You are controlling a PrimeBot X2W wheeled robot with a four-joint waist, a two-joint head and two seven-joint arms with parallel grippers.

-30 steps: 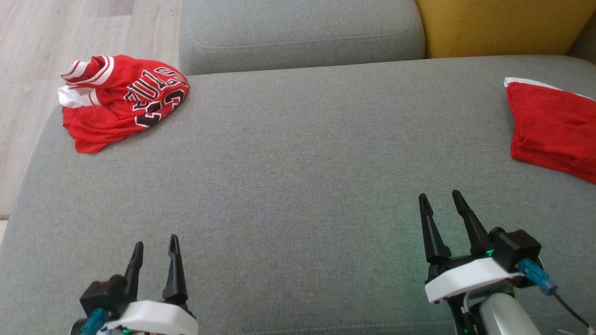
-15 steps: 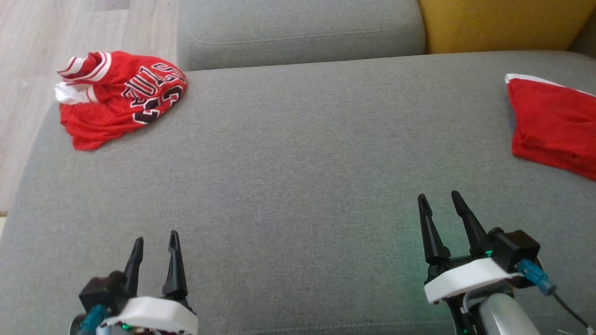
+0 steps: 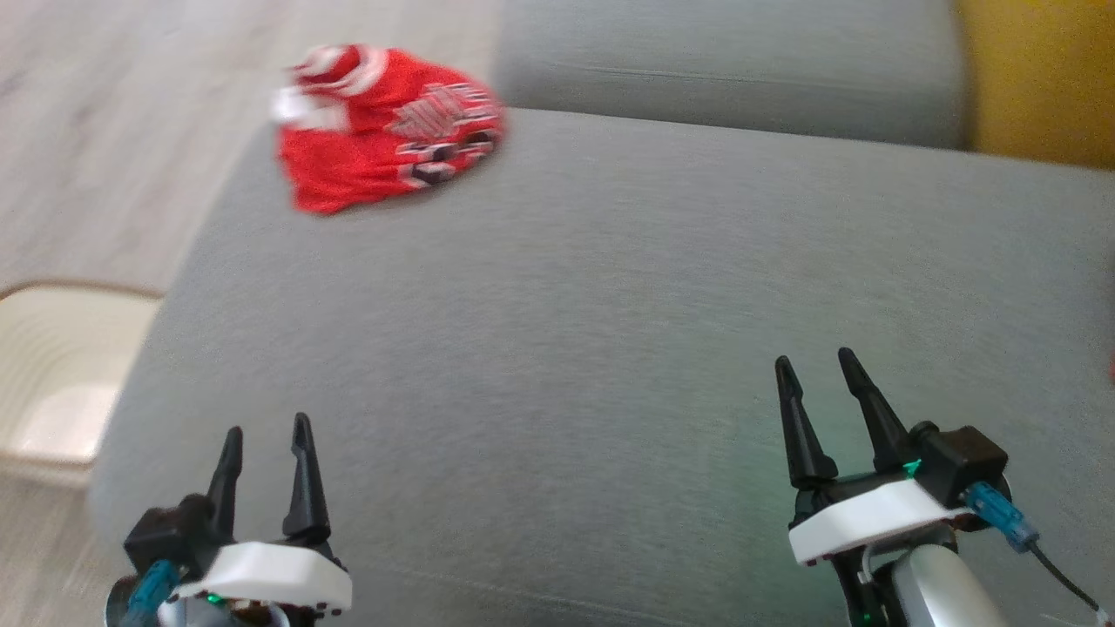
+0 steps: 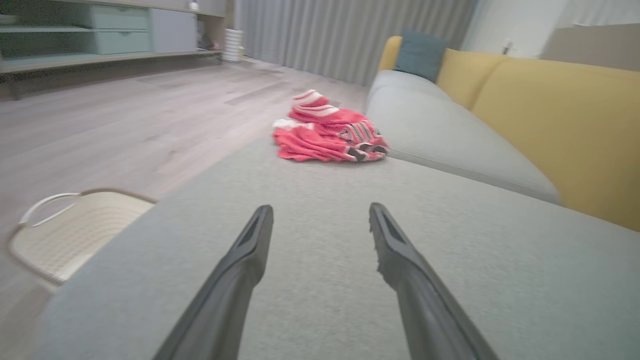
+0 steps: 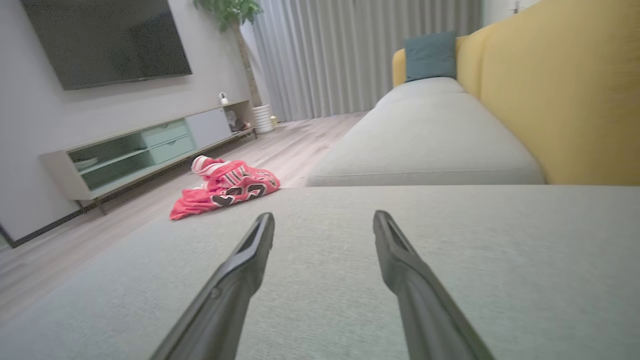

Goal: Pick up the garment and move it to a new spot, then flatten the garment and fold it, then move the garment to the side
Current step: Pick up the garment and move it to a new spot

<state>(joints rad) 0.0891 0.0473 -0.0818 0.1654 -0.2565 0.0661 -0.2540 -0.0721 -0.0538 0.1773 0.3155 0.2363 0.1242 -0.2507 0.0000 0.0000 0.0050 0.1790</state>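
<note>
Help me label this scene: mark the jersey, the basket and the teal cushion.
red jersey point(image 3: 375, 148): head view, crumpled red mesh.
cream basket point(image 4: 80, 225): left wrist view, ribbed inner wall.
teal cushion point(image 5: 430, 55): right wrist view, front face.

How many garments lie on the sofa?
2: the jersey, crumpled at the sofa's far left corner, and another red garment, now almost wholly past the head view's right edge.
</note>
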